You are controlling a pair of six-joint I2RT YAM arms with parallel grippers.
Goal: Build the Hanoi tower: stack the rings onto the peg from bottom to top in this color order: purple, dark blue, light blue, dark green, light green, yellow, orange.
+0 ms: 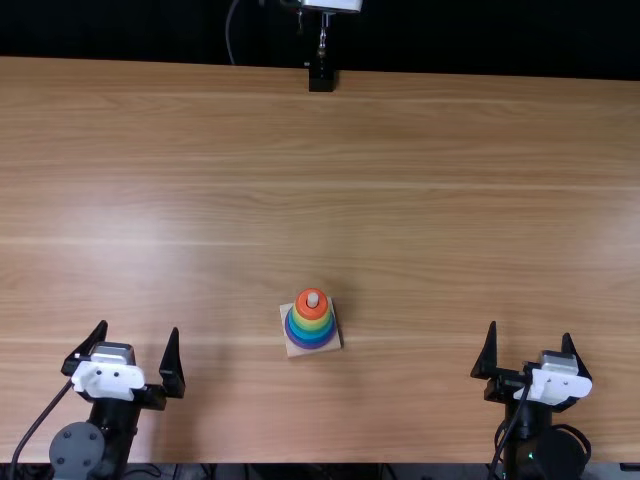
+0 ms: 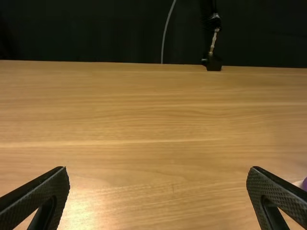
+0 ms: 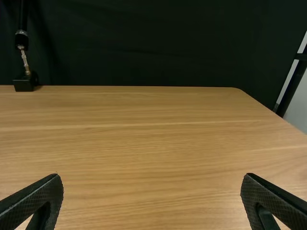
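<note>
On a wooden table (image 1: 430,240), a tower of rings (image 1: 311,324), orange on top, sits on its square base (image 1: 297,350), probably central for reach from either side. The left gripper (image 1: 140,326) and right gripper (image 1: 530,329) wait open and empty, presumably because stacking looks finished.

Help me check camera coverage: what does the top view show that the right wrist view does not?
Top view's own: the orange-topped ring tower on its wooden base, and the left gripper.
Right wrist view's own: the wooden table rounding off at a far corner, and a slanted bar.
Both: that table, black backdrop, black stand base, and right gripper, jaws open.
</note>
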